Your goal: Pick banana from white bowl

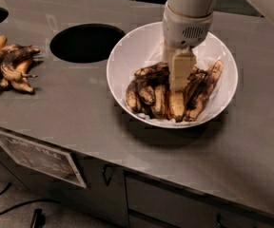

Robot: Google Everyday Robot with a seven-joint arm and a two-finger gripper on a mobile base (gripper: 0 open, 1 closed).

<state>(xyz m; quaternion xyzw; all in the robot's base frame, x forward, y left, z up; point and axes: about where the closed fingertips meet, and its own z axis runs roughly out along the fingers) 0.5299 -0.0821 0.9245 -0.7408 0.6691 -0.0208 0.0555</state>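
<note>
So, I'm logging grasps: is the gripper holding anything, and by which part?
Cannot be told. The gripper is low over the bananas in the white bowl, its tip in view above the pile, but no hold shows.

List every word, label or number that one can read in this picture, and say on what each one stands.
"FILL": end of a word on the sign on the cabinet front; the rest is too blurred to read.
The gripper, down inside the white bowl, bears no readable text.
</note>
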